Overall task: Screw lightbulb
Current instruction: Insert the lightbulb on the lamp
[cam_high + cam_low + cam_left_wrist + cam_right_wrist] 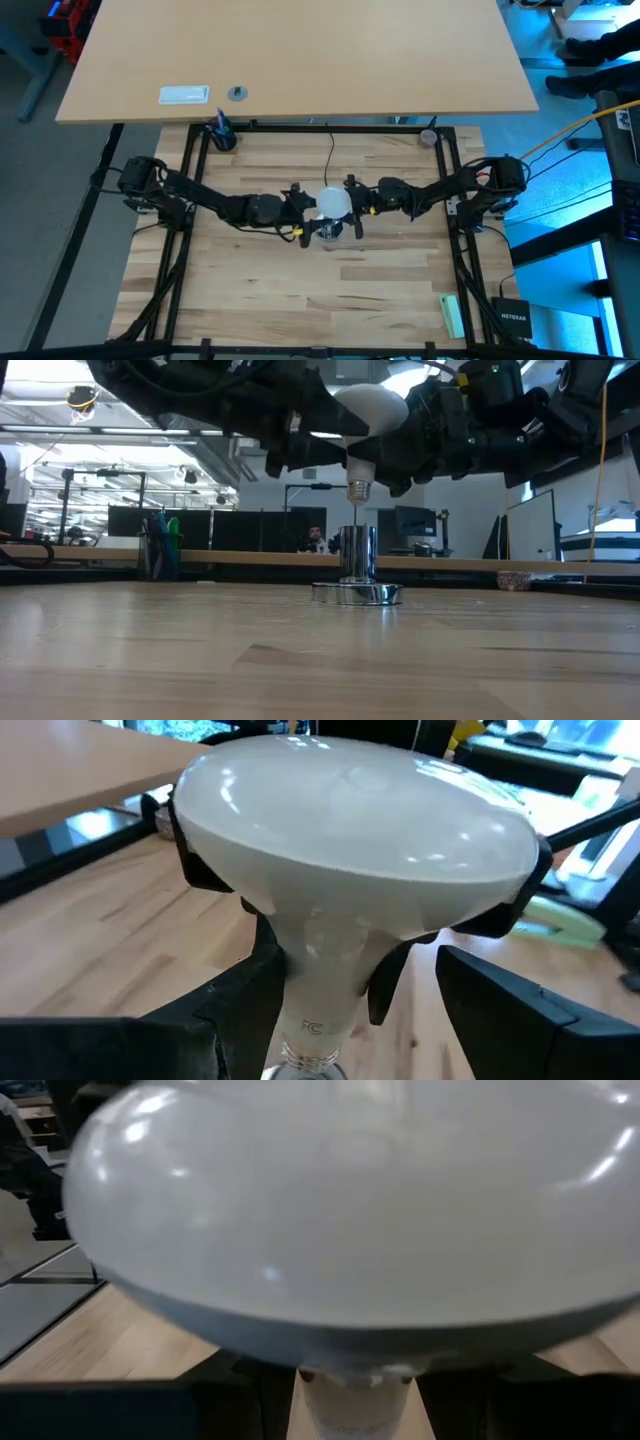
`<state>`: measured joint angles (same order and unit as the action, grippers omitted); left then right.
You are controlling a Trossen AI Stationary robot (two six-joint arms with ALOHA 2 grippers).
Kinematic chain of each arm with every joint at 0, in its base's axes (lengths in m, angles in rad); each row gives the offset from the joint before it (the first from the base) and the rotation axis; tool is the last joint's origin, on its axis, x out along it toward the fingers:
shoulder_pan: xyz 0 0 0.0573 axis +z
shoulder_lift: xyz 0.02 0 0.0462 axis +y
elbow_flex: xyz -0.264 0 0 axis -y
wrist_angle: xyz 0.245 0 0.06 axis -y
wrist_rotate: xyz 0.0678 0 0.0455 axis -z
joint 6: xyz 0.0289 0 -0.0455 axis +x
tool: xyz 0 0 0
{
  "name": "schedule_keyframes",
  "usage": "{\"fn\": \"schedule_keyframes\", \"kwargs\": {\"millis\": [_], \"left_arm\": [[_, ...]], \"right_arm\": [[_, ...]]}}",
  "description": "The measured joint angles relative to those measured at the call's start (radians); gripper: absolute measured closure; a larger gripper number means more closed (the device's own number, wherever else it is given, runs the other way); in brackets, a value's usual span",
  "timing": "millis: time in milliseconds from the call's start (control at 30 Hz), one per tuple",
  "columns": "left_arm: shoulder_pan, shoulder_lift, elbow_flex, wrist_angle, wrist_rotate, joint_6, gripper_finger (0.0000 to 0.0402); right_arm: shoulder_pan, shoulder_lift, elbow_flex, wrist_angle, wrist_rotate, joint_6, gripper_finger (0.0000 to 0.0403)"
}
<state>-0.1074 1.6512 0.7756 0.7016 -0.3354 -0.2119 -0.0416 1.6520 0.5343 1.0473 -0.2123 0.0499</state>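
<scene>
White frosted lightbulb, clamped by the right gripper, hangs above your round silver socket; misalignment risks cross-threading.

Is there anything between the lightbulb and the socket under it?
Nothing visible: in the low view the lightbulb hangs base down straight above the silver socket, with only open air between them.

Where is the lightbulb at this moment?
In the low view, the lightbulb hangs base down just above the silver socket at the table's middle, between the left gripper and right gripper.
</scene>
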Motion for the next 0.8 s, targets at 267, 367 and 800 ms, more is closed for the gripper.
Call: {"fn": "schedule_keyframes", "kwargs": {"millis": [267,367,800], "left_arm": [[0.002,-0.006,0.007,-0.041,-0.037,0.011,0.0149],[0.002,-0.025,0.007,-0.06,-0.047,0.026,0.0149],[0.005,-0.048,0.009,-0.054,-0.09,0.038,0.0148]], "right_arm": [[0.0,0.002,0.001,-0.006,-0.01,0.0,0.0239],[0.0,0.002,0.005,-0.001,-0.01,0.0,0.0239],[0.002,0.002,0.007,0.004,0.004,0.026,0.024]]}}
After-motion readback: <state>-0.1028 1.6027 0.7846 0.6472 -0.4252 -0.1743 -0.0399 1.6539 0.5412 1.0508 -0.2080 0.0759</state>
